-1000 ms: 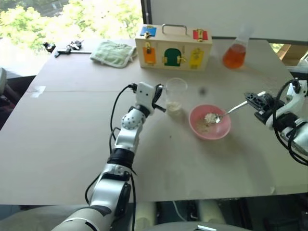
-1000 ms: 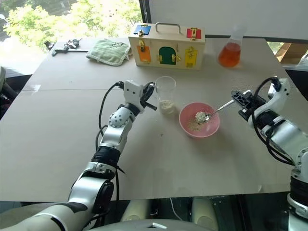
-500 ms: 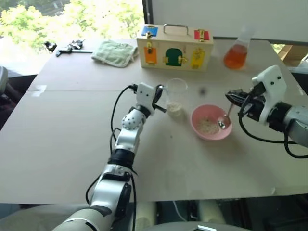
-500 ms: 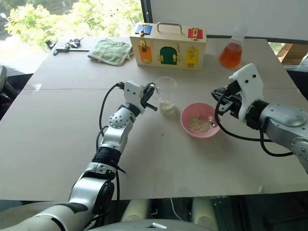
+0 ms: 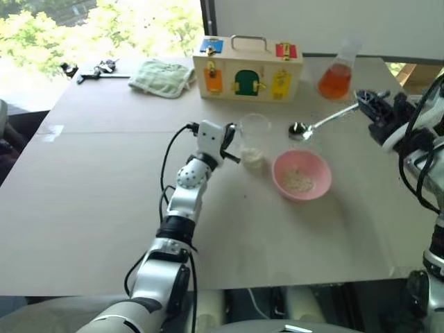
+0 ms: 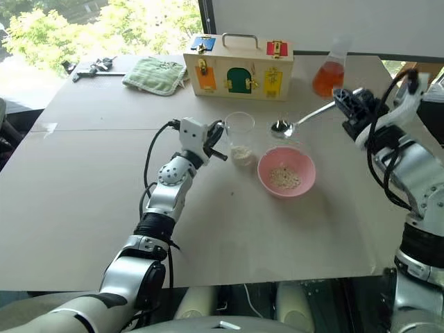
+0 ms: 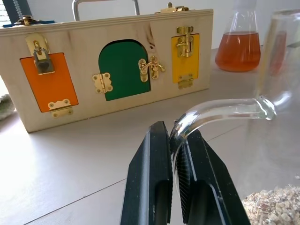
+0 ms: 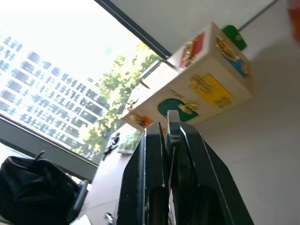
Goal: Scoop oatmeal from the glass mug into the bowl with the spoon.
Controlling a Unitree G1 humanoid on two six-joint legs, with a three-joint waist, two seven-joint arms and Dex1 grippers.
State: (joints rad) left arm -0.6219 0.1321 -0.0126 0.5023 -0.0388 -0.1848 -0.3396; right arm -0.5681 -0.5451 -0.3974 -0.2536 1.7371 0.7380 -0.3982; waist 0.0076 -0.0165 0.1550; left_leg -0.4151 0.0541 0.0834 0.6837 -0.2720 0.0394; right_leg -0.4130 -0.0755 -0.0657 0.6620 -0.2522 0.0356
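A steel spoon (image 6: pixel 295 124) hangs in the air above the table (image 6: pixel 83 201), clamped by its handle end in the right gripper (image 6: pixel 346 101), whose black fingers are closed tight on it. The spoon's long axis runs from the gripper down and toward the robot's left, its oval bowl at the low end, between the mug (image 6: pixel 239 137) and the flask (image 6: pixel 329 69) and just beyond the far rim of the pink bowl (image 6: pixel 286 171). No oatmeal can be made out in the spoon.

The pink bowl sits on the table below, holding a thin scatter of pale oatmeal (image 6: pixel 284 177) across its bottom. To its left stands the clear glass mug, upright, with a low heap of flakes at the bottom. The left gripper (image 7: pixel 172 154) is pinched shut on the mug's curved glass handle, its fingers (image 7: pixel 150 178) closed on either side of the loop.

Farther back, a wooden latch box (image 6: pixel 238 66) with orange, green and yellow doors stands near the table's far edge. To its right is the conical flask, part full of orange liquid. A green cloth (image 6: pixel 157 73) lies to the box's left.
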